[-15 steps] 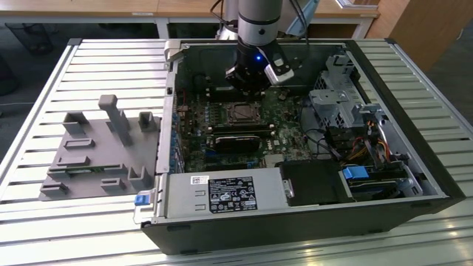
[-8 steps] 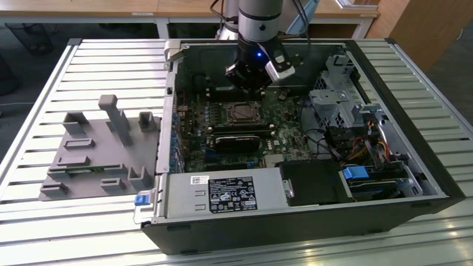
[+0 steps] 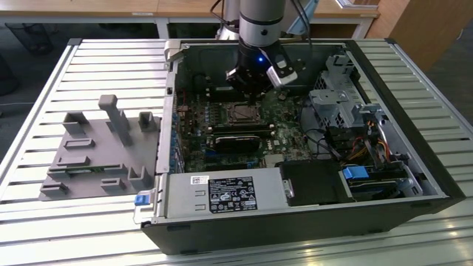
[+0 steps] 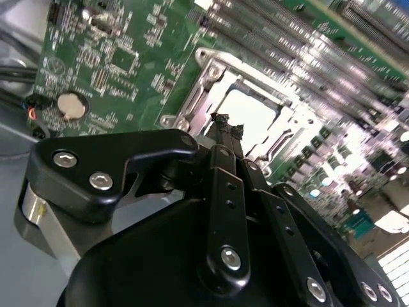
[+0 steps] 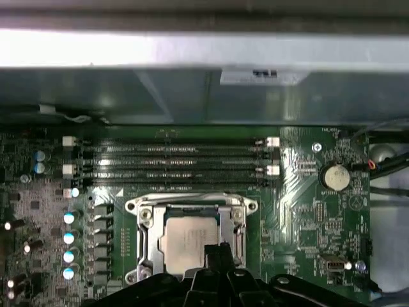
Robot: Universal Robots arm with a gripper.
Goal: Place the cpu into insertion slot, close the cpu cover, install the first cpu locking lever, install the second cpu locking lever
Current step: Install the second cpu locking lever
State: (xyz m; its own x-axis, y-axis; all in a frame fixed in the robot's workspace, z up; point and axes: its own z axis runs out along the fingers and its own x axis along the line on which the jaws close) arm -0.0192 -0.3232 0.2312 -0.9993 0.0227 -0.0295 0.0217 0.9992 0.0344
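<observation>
A black computer case (image 3: 310, 219) lies open on a table (image 3: 66, 233) of pale metal slats; inside it sits a green motherboard (image 3: 221, 149) with many small parts; a silver-grey box with a white label (image 3: 230, 195) sits at the near edge of the case, and coloured cables (image 3: 369, 147) run along the exterior view's right; a grey plastic holder (image 3: 99, 149) with upright posts rests on the slats at the exterior view's left, beside the case; wooden desks (image 3: 111, 6) stand behind the table.

In the first wrist view, 4 long black memory slots (image 5: 172, 160) lie next to the socket, and a round silver battery (image 5: 334, 177) sits off to one side; a row of small blue-topped cans (image 5: 69, 236) stands on the other side.

The cpu (image 5: 188, 240) lies flat in the socket, its grey metal top showing; the cpu cover (image 5: 192, 208), a shiny metal frame, lies down around it, so the chip shows through the window.

The gripper (image 5: 218, 251) hangs from the arm right over the socket; its 2 black fingertips (image 4: 227, 125) are pressed together with nothing between them; the tips sit just above the near edge of the cpu, very close to the frame; it is hard to tell if they touch it.
</observation>
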